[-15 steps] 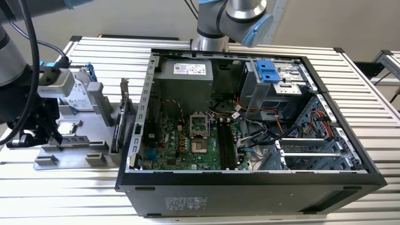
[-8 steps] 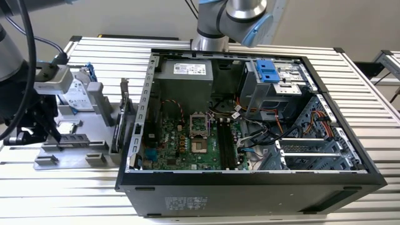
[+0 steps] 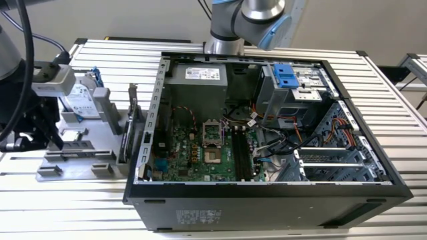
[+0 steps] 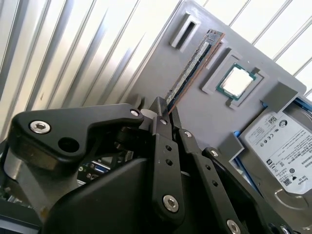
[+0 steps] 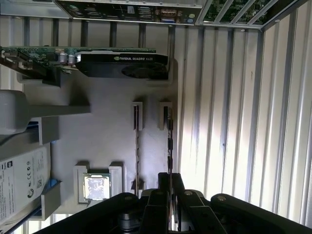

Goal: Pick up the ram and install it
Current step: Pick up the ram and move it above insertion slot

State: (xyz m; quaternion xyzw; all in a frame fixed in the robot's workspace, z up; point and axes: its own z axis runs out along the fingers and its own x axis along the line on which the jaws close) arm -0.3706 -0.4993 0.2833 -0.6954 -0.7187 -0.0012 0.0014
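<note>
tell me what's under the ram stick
The ram is held on edge in the gripper, above the grey holder plate. The tool covers its near end, so the plate there is hidden.

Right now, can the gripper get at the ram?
Yes. The gripper already holds the ram between its fingers, lifted out of the tray; nothing lies between them.

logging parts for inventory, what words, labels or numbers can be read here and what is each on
graphics card: white maker and model print on the black shroud, left unquoted
hard drive: white label, print too small
power supply: pale label, blurred
case: front sticker, blurred
ram: no print readable
</note>
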